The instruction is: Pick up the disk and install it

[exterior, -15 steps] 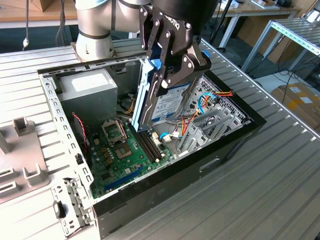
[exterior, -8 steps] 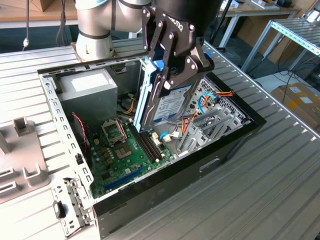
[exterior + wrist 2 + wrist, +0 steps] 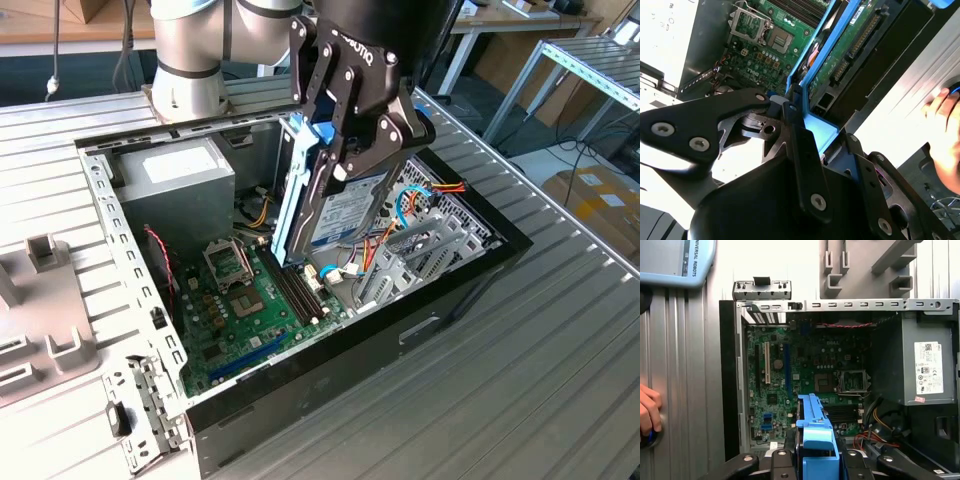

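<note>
Fingers (image 3: 345, 145) squeezed shut on the disk (image 3: 345, 215), holding it tilted on edge over the open computer case (image 3: 470, 290), just above the green board (image 3: 235, 310). Likely best holding it steady, staying off the wires (image 3: 445, 187).

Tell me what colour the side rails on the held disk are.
Blue; the rails framing the disk show best in the exterior view.
</note>
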Available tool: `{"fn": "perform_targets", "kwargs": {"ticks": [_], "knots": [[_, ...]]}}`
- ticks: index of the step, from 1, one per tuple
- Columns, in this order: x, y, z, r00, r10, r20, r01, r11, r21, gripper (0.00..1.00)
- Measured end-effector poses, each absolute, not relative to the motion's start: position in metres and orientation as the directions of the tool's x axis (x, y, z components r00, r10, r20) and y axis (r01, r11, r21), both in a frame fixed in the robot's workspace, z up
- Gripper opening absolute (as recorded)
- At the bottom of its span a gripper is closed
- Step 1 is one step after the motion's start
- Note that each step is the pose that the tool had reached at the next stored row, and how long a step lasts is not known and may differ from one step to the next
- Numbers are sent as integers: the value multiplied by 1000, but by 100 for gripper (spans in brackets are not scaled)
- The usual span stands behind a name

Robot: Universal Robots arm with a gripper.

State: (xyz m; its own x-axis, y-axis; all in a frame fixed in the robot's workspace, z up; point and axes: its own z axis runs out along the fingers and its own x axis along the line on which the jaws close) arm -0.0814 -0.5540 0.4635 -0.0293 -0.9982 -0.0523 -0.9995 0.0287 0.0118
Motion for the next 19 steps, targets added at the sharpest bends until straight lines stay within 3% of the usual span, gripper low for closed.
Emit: {"fn": "perform_targets", "kwargs": {"ticks": [19], "knots": [[-74, -559, 463, -29, -998, -52, -1000, 29, 12, 37]]}}
